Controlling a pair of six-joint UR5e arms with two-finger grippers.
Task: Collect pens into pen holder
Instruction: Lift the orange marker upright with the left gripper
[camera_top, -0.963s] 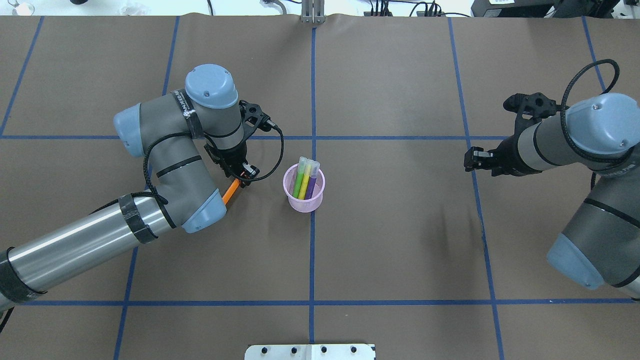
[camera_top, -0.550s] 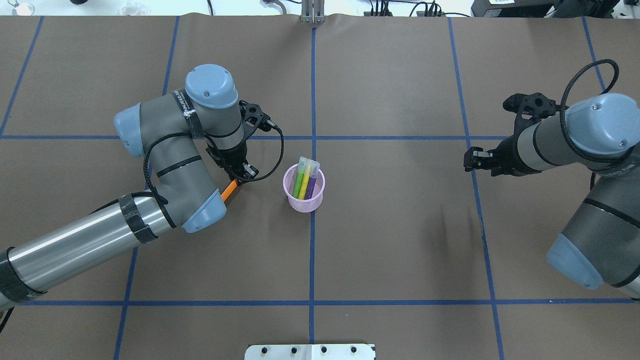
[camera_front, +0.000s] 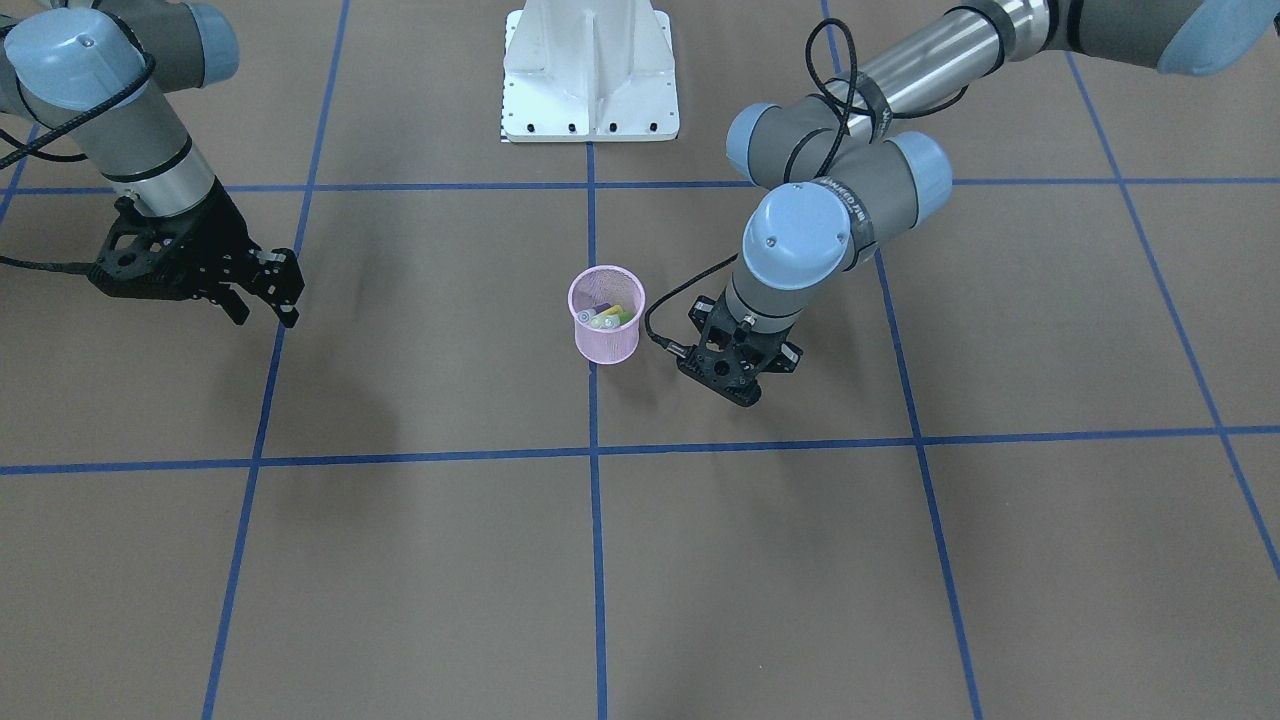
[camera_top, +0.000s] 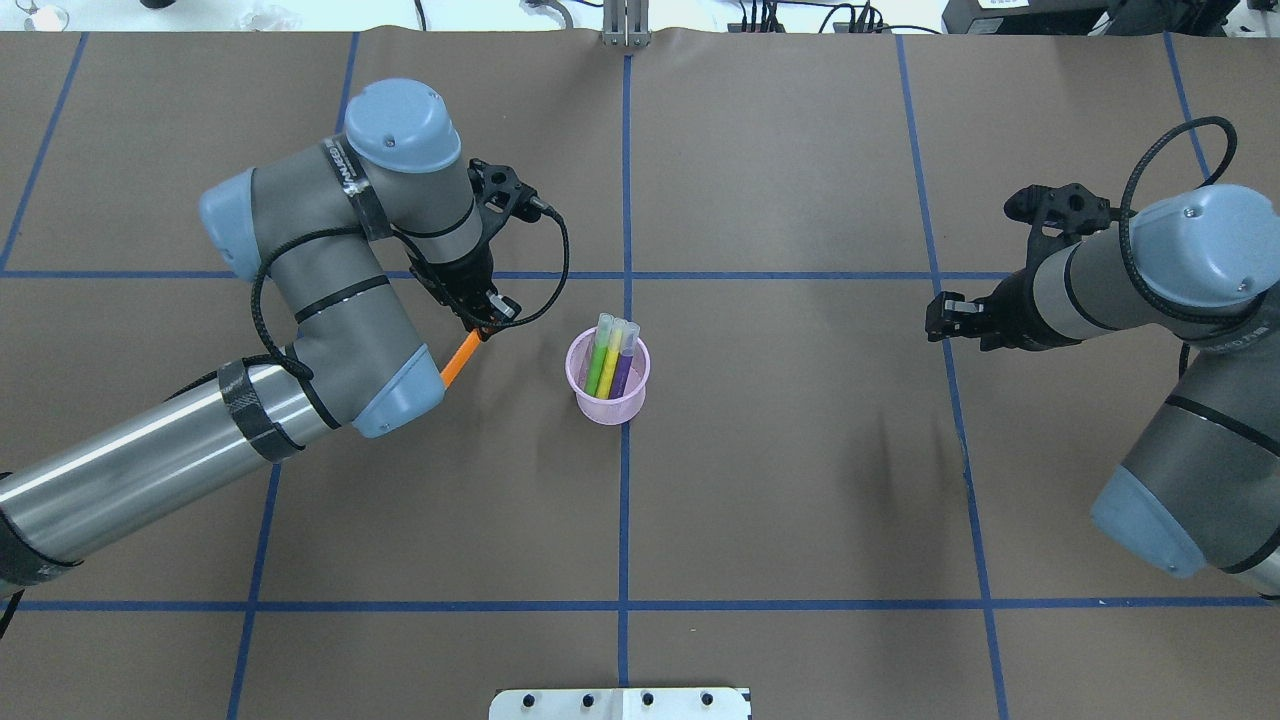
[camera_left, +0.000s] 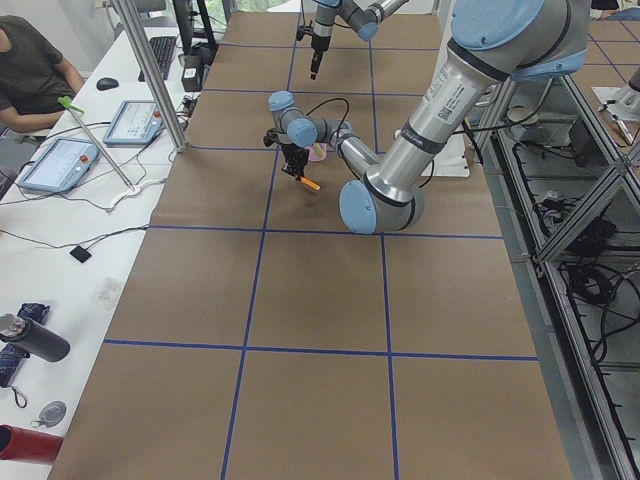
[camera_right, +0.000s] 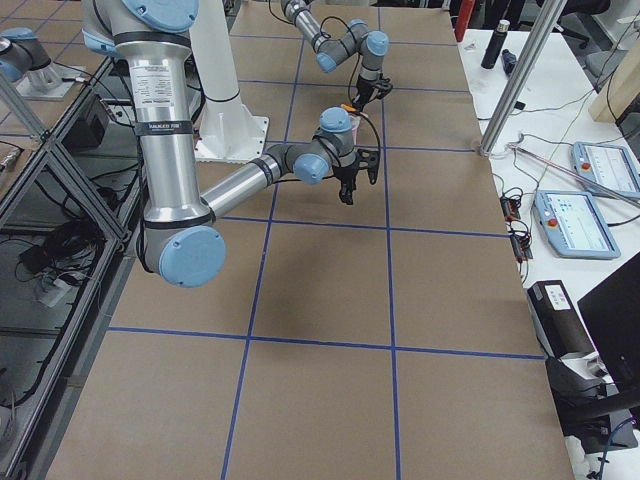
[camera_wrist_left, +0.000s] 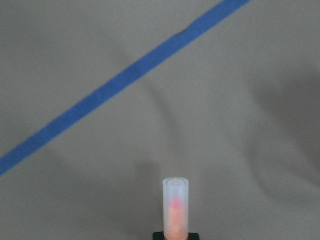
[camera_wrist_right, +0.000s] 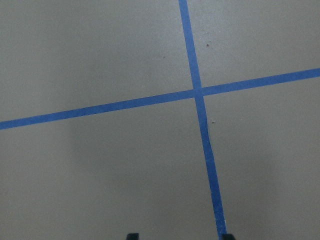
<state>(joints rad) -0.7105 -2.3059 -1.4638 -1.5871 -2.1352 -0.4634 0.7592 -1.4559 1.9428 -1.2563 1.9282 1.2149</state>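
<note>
The pink mesh pen holder stands upright near the table's middle, also in the front view. The green pen, yellow pen and purple pen stand in it. My left gripper is shut on the orange pen, left of the holder. The pen slants down toward my base. Its pale cap shows in the left wrist view above the paper. My right gripper hangs open and empty far to the right, and shows in the front view.
Brown paper with blue tape lines covers the table. The robot's white base plate sits at the near edge. A seated person and tablets are beyond the far side.
My left arm has moved up a little, carrying the orange pen with it. The right arm and the pen holder have not moved.
</note>
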